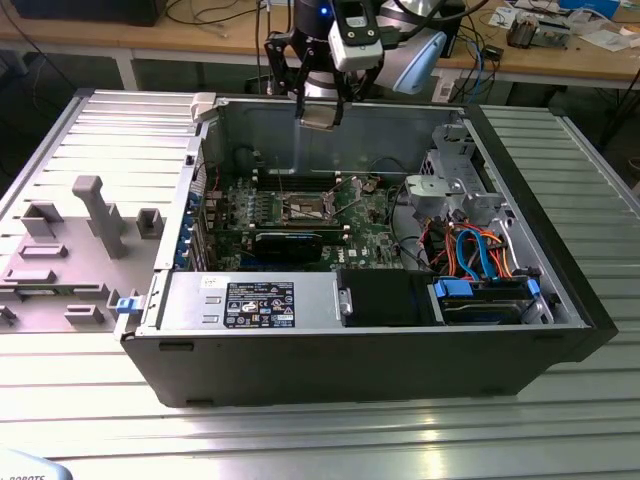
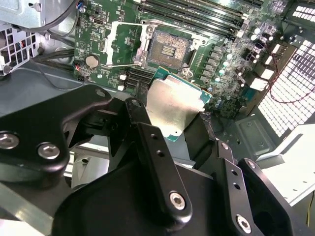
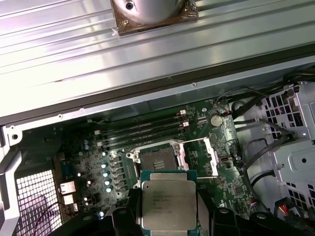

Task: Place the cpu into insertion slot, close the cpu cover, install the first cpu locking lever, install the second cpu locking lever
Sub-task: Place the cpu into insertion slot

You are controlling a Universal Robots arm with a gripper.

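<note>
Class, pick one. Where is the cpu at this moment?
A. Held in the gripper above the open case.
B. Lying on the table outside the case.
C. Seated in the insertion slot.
A: the gripper grips the cpu above the board, and the insertion slot lies bare with the cpu cover open.

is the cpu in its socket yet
Out. The flat square silver-topped chip is held in the black gripper; the silver-rimmed square socket lies empty.
</note>
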